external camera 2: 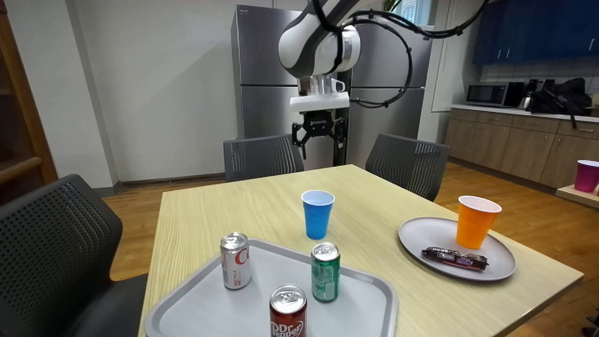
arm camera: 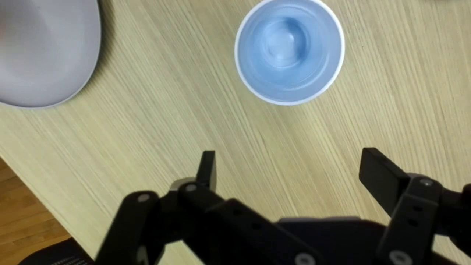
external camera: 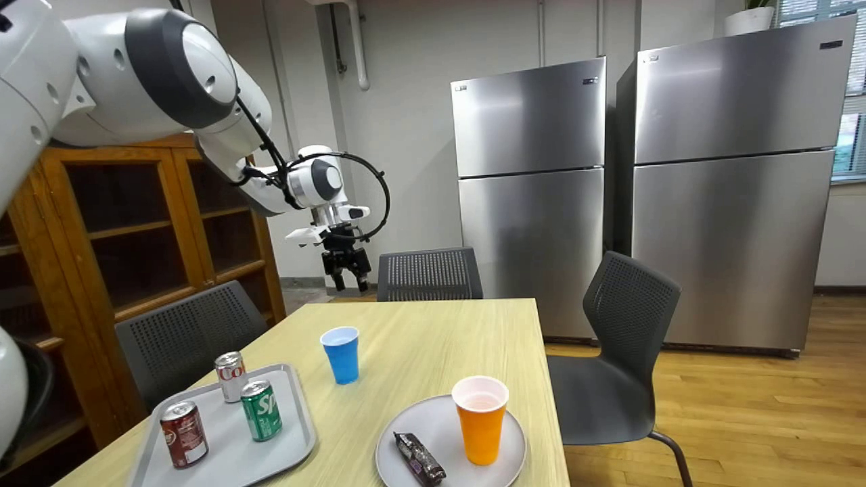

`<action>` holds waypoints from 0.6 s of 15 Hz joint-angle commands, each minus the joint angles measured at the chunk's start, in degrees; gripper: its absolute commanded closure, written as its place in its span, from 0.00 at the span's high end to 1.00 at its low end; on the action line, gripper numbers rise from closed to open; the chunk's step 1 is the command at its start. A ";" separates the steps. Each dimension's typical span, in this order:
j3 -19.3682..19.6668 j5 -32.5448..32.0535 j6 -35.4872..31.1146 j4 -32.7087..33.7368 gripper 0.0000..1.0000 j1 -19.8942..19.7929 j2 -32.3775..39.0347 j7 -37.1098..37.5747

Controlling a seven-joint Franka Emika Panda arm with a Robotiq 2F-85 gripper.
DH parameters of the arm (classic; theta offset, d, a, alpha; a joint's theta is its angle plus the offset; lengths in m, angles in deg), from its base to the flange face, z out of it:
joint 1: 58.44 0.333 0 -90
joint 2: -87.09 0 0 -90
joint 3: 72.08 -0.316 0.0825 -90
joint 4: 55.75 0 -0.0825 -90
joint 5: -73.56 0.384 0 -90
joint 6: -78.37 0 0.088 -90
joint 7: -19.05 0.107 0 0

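I can read "Dr Pepper" on the dark red can [external camera 2: 288,312], the nearest one on the gray tray [external camera 2: 278,276]. The green can [external camera: 262,411] at the tray's right shows a white "SP", and the silver can [external camera 2: 235,262], farther left, carries red letters with a small "RECYCLE". On the plate [external camera 2: 423,232] to the right, a wrapped bar [external camera 2: 455,258] lies beside the orange cup [external camera 2: 475,222]; its print is too small for me to make out.

My arm [external camera: 183,67] comes in high from the left in an exterior view, elbow raised, forearm sloping down to the wrist, and my end effector [arm camera: 289,162] points down above the far part of the tabletop [external camera 2: 224,210]. My fingers [arm camera: 382,180] stand wide apart, with tabletop showing between them. Nearest to me is the blue cup [arm camera: 289,51], upright on the tabletop beyond the tray and left of the plate, lower than my fingertips and apart from them.
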 commanded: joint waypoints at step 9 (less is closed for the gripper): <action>0.23 -0.16 -4.37 -23.23 1.00 -7.75 -18.60 -1.15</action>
